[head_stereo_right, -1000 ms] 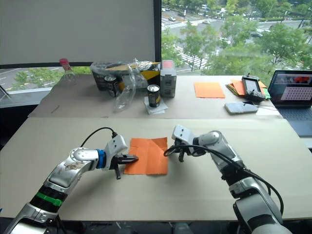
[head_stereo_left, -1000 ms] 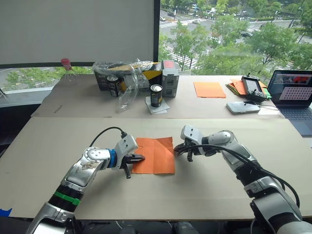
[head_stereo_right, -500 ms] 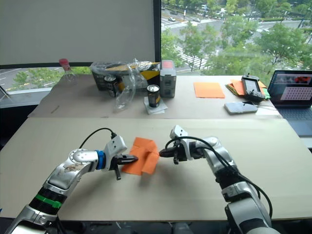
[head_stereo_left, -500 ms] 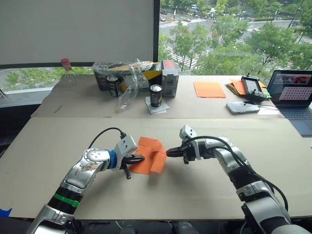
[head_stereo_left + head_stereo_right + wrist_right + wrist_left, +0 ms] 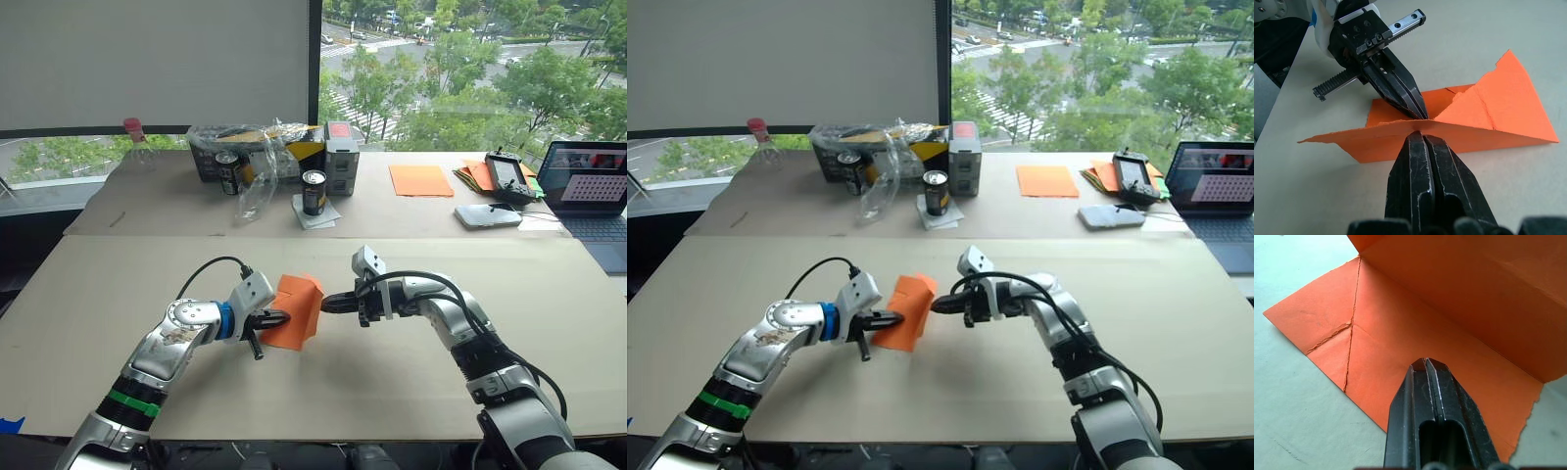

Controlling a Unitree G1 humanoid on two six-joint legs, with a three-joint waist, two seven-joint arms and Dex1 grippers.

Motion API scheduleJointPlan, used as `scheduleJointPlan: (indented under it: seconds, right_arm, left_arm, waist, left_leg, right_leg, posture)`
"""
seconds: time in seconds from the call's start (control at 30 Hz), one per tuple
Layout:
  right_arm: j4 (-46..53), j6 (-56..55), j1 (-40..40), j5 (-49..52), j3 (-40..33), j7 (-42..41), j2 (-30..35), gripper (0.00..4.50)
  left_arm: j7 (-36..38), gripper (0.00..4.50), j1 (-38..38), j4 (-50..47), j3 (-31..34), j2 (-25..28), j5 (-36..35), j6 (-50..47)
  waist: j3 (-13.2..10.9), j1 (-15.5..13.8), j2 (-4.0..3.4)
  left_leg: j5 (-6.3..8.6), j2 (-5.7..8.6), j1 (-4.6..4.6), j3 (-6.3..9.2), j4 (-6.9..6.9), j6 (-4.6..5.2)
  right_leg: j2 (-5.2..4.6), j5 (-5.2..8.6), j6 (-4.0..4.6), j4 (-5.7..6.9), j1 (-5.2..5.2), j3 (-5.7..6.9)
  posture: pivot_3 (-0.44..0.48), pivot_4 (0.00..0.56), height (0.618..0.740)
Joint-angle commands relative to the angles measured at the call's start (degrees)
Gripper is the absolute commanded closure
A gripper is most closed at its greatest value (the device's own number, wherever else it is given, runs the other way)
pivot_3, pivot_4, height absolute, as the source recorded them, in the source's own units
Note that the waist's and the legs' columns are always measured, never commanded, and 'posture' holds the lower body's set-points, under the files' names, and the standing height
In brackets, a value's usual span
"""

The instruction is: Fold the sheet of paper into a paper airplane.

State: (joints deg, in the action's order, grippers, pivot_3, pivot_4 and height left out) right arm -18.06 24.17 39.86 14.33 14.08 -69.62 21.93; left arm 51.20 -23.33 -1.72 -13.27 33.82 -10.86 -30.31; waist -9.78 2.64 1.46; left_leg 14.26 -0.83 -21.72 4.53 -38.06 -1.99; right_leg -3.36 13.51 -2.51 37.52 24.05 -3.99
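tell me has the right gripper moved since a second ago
Yes. The right gripper has swept toward the robot's left, closer to the left gripper, lifting the bright orange creased sheet of paper over.

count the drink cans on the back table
2: one dark can in front of the box under the plastic bag, another can standing on a white napkin nearer the middle. More may be hidden.

High-rise office or lab: cardboard-covered tables [image 5: 411,392], laptop [image 5: 593,191], window [image 5: 470,69] over treetops and streets.
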Motion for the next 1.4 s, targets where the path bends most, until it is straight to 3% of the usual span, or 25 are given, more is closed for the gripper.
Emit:
scheduleJointPlan:
  seconds: [0.03, 0.37, 0.6, 0.97, 1.17, 1.4]
  right_arm:
    - [2.25, 0.32, -0.01, 0.8, -0.6, 0.59, -0.6, 4.47]
    - [-3.8, -2.24, 1.82, -2.65, 0.59, 6.76, -6.17, 4.47]
    - [-7.83, -4.0, 3.42, -5.09, 0.62, 9.84, -7.94, 4.47]
    - [-17.09, -7.62, 6.78, -9.31, 1.98, 12.35, -12.81, 4.47]
    - [-19.27, -8.33, 5.49, -13.95, 5.29, 13.43, -12.08, 4.47]
    - [-18.93, -7.6, 4.76, -15.2, 4.55, 16.63, -12.16, 4.47]
  left_arm:
    - [-0.68, 4.5, 1.42, 1.87, -0.71, -0.01, 1.21, -1.69]
    - [-0.82, 4.5, 2.03, 1.21, 0.87, 0.02, 0.62, -2.44]
    - [-0.12, 4.5, 6.53, -2.37, 6.2, 5.46, -0.96, -3.16]
    - [-1.48, 4.5, 7.15, -3.1, 11.93, 6.31, -4.6, -5.39]
    - [-2.39, 4.5, 3.96, -0.86, 22.12, 5.89, -11.58, -8.58]
    - [-0.82, 4.5, 2.27, -2.93, 16.08, 3.08, -11.99, -9.1]
  waist:
    - [0.0, 0.0, 0.0]
    - [0.0, 0.03, 0.0]
    - [0.0, 1.05, 0.0]
    - [-0.01, 1.32, -0.02]
    - [-0.01, 1.33, -0.01]
    - [0.0, 1.22, -0.01]
  left_leg:
    - [0.0, 0.0, 0.0, 0.0, 0.0, 0.0]
    - [0.0, 0.0, 0.01, 0.0, 0.0, 0.0]
    - [0.0, -0.05, 0.05, 0.0, 0.08, 0.0]
    - [0.0, -0.04, 0.03, 0.01, 0.11, 0.0]
    - [0.0, -0.06, 0.08, 0.03, 0.12, 0.0]
    - [0.0, -0.03, 0.16, 0.01, 0.12, -0.01]
  right_leg:
    - [0.0, 0.0, 0.0, 0.0, 0.0, 0.0]
    - [0.0, 0.0, 0.0, 0.04, 0.03, 0.0]
    - [0.03, 0.03, 0.05, 0.1, 0.12, 0.01]
    - [0.02, 0.05, 0.07, 0.1, 0.15, 0.01]
    - [0.04, 0.05, 0.07, 0.13, 0.14, 0.03]
    - [0.01, 0.05, 0.07, 0.12, 0.03, 0.02]
  posture:
    - [0.0, 0.15, 0.73]
    - [0.0, 0.15, 0.73]
    - [0.0, 0.15, 0.73]
    - [0.0, 0.15, 0.73]
    - [0.0, 0.15, 0.73]
    - [0.0, 0.15, 0.73]
